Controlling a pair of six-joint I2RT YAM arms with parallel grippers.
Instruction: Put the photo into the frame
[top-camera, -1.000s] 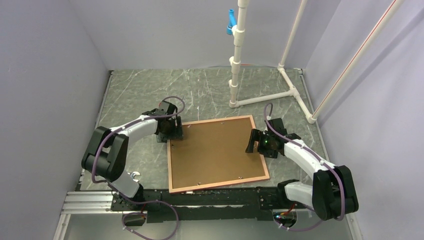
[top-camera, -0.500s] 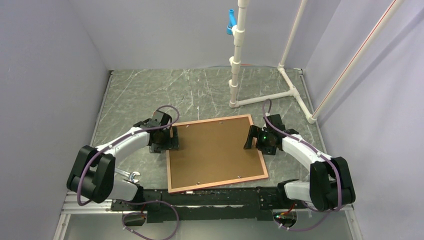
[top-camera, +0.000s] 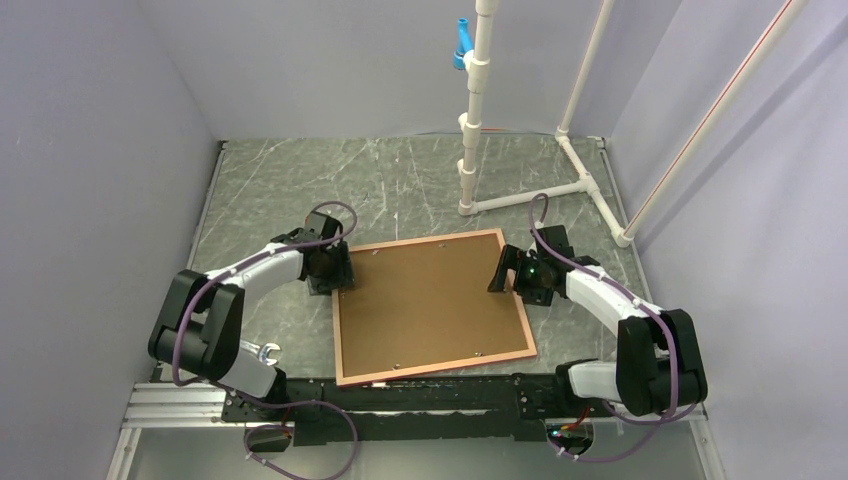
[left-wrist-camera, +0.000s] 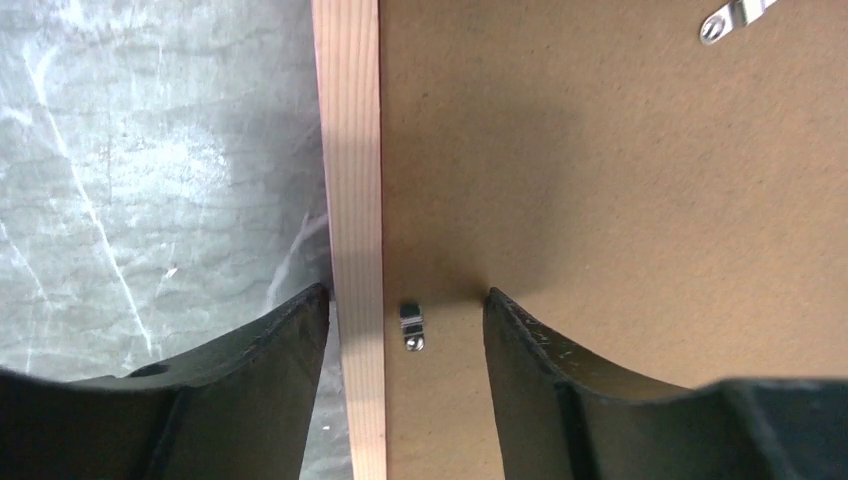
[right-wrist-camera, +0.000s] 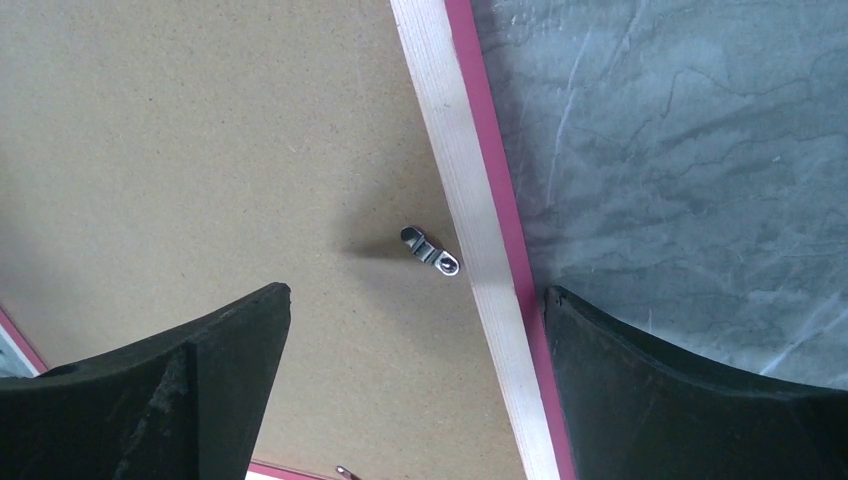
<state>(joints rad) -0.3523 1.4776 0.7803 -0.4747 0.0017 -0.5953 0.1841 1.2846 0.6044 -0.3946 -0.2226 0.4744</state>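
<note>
From the top camera, the frame (top-camera: 438, 368) lies flat on the marbled grey worktop (top-camera: 270, 180), back side up. Only a thin salmon border shows around the brown backing board (top-camera: 430, 305) that fills it. The photo cannot be seen in any view. The left fingers (top-camera: 336, 276) sit at the frame's left edge near its far corner, and the right fingers (top-camera: 503, 270) sit over its right edge, also toward the far end. From this height the gap between either pair is too small to read. A white pipe stand (top-camera: 470, 130) rises beyond the frame's far edge, its top cut off by the picture.

In the left wrist view, the left fingers (left-wrist-camera: 270, 370) stand moderately apart and hold nothing. One tip is over the worktop, just against the outer side of the frame's pale wooden rail (left-wrist-camera: 350, 180), and the other is over the backing board. A small metal clip (left-wrist-camera: 412, 325) lies between them on the board, just inside the rail. A second clip (left-wrist-camera: 735, 18) is cut off at the upper edge.

In the right wrist view, the right fingers (right-wrist-camera: 200, 380) are spread wide and empty, straddling the frame's rail (right-wrist-camera: 450, 150). One tip is over the board and the other over the worktop outside the frame. Another metal clip (right-wrist-camera: 430, 250) lies against the inner side of the rail. Whether either pair touches the surface below cannot be told
</note>
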